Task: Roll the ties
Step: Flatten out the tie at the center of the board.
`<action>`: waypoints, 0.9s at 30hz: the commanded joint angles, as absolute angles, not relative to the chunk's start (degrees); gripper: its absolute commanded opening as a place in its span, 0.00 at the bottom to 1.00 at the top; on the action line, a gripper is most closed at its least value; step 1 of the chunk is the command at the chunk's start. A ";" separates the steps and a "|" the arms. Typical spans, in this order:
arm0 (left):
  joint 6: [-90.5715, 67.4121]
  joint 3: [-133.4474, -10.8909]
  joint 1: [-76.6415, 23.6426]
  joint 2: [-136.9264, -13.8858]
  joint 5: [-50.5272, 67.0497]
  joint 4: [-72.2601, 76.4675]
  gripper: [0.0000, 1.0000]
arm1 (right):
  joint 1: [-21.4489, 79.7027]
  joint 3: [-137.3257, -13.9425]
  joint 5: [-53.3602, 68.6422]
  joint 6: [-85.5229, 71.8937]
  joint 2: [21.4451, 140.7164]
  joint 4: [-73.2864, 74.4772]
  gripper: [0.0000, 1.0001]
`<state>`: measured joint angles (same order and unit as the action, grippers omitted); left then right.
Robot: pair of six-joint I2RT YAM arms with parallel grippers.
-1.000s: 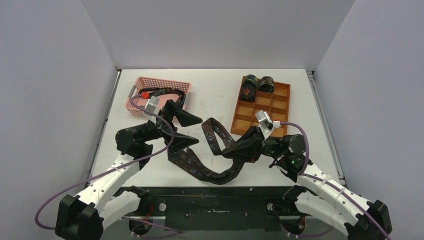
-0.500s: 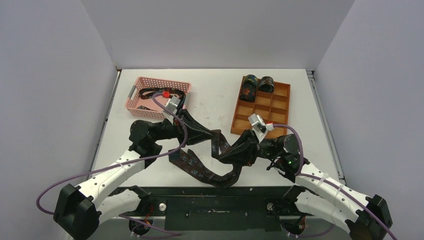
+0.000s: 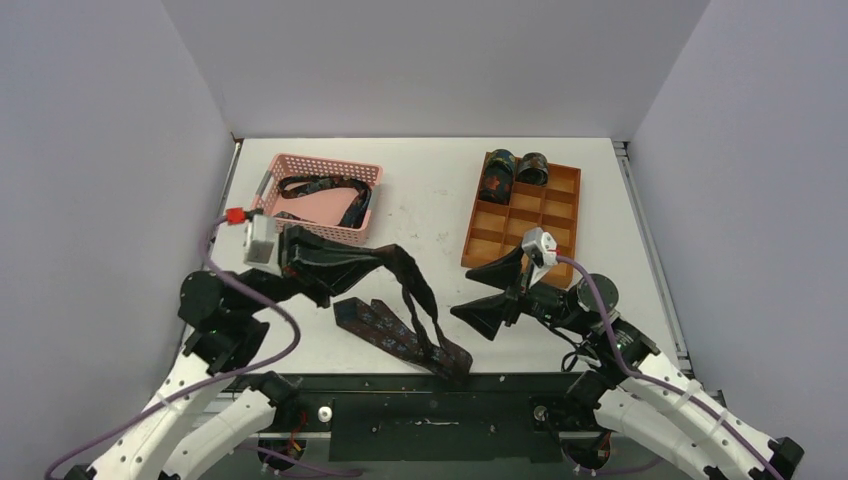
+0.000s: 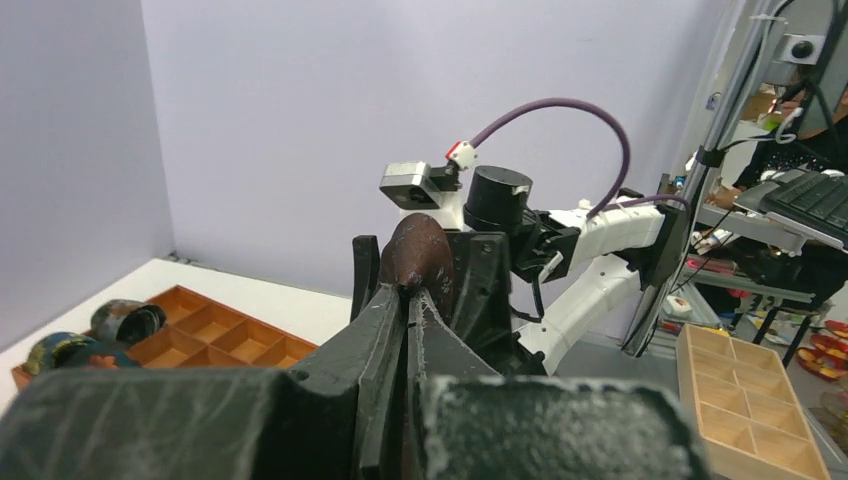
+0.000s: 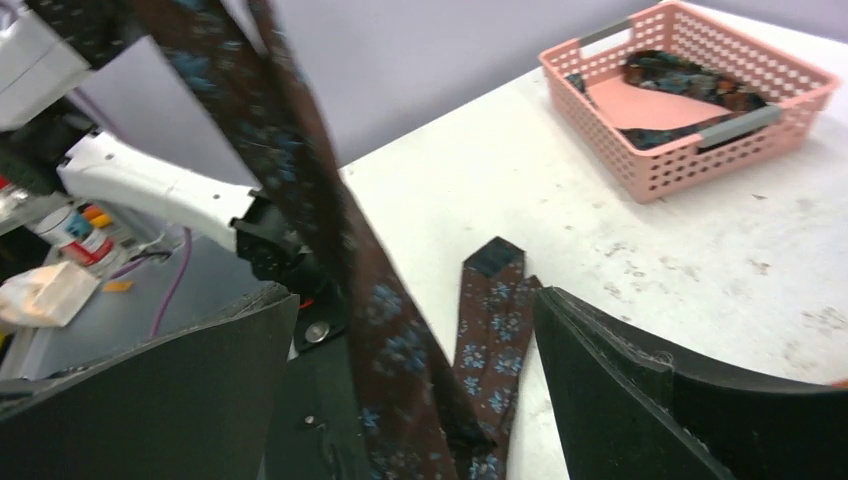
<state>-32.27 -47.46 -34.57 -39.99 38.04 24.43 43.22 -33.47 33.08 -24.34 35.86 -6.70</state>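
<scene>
I see left gripper (image 3: 385, 257) clamped on tie (image 3: 395, 335), which hangs to bench front edge; right gripper (image 3: 465, 297) jaws apart.

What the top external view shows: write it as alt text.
The left gripper holds a dark patterned tie partly lifted off the white table; the right gripper hangs open beside it. Behind, a pink basket holds another tie and an orange tray three rolled ties.

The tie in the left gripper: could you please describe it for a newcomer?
On the white table, look between the arms. A dark speckled tie lies there, partly lifted by the left gripper; the other ties sit in the pink basket or rolled in the tray.
</scene>
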 commanded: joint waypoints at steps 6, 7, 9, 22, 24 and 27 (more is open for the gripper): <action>-33.04 -40.13 -34.81 -14.91 42.76 1.07 0.00 | 43.50 -30.63 13.41 -28.27 34.13 0.45 0.90; -35.78 -37.74 -34.76 -11.52 43.17 0.21 0.00 | 43.47 -29.88 11.82 -28.83 35.26 0.44 0.90; -41.97 -32.51 -34.45 -5.12 42.41 -2.51 0.00 | 43.43 -29.35 11.11 -29.43 39.54 0.44 0.90; -40.24 -39.03 -16.96 6.66 49.12 -22.21 0.96 | 58.23 -38.07 10.92 -27.66 80.89 -3.10 0.90; -39.81 -40.23 -16.31 6.64 49.10 -21.68 0.96 | 59.84 -39.49 9.88 -27.34 84.82 -3.88 0.90; -41.31 -39.27 -16.22 6.70 49.39 -19.61 0.96 | 62.57 -43.59 7.10 -24.74 90.71 -0.44 0.90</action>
